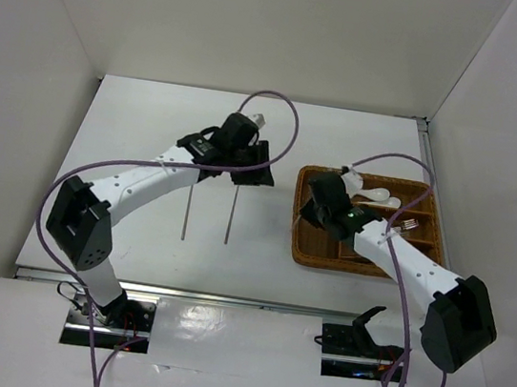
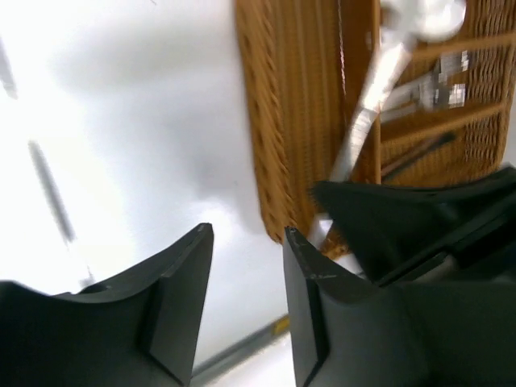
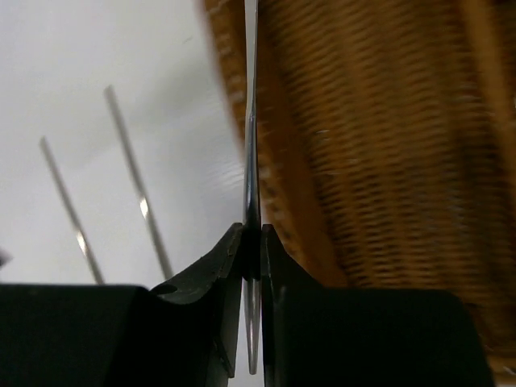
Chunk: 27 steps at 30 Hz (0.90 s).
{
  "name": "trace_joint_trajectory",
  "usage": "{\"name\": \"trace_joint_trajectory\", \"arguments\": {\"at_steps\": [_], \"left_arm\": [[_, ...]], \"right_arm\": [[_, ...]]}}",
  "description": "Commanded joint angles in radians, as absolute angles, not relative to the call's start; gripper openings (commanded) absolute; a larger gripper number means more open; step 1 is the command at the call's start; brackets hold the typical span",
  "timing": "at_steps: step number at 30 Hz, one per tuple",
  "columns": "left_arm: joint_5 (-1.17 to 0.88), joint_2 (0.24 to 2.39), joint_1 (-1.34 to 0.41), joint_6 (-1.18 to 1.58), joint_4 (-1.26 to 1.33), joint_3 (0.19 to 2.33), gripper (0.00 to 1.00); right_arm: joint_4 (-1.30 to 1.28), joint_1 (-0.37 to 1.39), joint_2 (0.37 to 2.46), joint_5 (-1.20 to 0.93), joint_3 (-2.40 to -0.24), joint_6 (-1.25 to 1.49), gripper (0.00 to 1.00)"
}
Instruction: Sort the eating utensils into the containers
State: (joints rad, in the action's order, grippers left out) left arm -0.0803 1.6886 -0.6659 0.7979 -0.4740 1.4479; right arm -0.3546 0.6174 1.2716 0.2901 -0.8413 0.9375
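Observation:
The brown wicker tray (image 1: pixel 354 266) lies at the right and holds white soup spoons (image 1: pixel 379 197) and silver forks (image 1: pixel 414 222). Two thin chopsticks (image 1: pixel 187 210) lie on the white table left of it. My right gripper (image 1: pixel 312 207) hovers over the tray's left rim. In the right wrist view it (image 3: pixel 251 230) is shut on a slim silver utensil (image 3: pixel 251 121) seen edge-on, beside the tray wall (image 3: pixel 379 145); the chopsticks (image 3: pixel 137 185) show to the left. My left gripper (image 1: pixel 254 171) is open and empty above the table (image 2: pixel 246 231), left of the tray (image 2: pixel 282 121).
White walls enclose the table on three sides. A metal rail (image 1: pixel 224 300) runs along the near edge. The right arm's dark wrist (image 2: pixel 419 226) is close to my left gripper's right finger. A purple cable (image 1: pixel 281 100) loops above the left arm.

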Motion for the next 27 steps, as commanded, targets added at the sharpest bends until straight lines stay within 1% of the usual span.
{"name": "trace_joint_trajectory", "arguments": {"at_steps": [1, 3, 4, 8, 10, 14, 21, 22, 24, 25, 27], "left_arm": [[-0.017, 1.588, -0.592, 0.758, -0.500, 1.424, 0.56], [-0.002, 1.578, -0.557, 0.746, -0.509, 1.392, 0.57], [-0.002, 1.566, -0.548, 0.736, -0.509, 1.382, 0.57], [-0.015, 1.557, -0.512, 0.727, -0.518, 1.335, 0.57], [-0.049, 1.548, -0.503, 0.727, -0.509, 1.316, 0.57], [-0.061, 1.548, -0.494, 0.709, -0.500, 1.304, 0.57], [-0.061, 1.539, -0.494, 0.699, -0.509, 1.295, 0.57], [-0.061, 1.539, -0.494, 0.690, -0.509, 1.286, 0.57], [-0.061, 1.539, -0.494, 0.690, -0.509, 1.285, 0.57], [-0.061, 1.528, -0.494, 0.690, -0.509, 1.273, 0.57], [-0.061, 1.528, -0.494, 0.690, -0.509, 1.264, 0.57]], "right_arm": [[-0.659, 0.568, 1.197, 0.540, -0.911, 1.173, 0.00], [-0.756, 0.534, 1.165, 0.607, -0.911, 1.314, 0.00], [-0.850, 0.494, 1.155, 0.636, -0.911, 1.409, 0.00], [-1.001, 0.390, 1.121, 0.676, -0.871, 1.549, 0.00], [-1.014, 0.338, 1.112, 0.676, -0.851, 1.549, 0.00], [-1.045, 0.292, 1.112, 0.721, -0.810, 1.591, 0.00], [-1.040, 0.291, 1.112, 0.768, -0.759, 1.667, 0.00], [-1.040, 0.291, 1.135, 0.769, -0.759, 1.680, 0.02], [-1.051, 0.291, 1.153, 0.769, -0.759, 1.689, 0.02], [-1.051, 0.291, 1.173, 0.769, -0.768, 1.689, 0.06], [-1.063, 0.291, 1.192, 0.769, -0.769, 1.689, 0.10]]}}
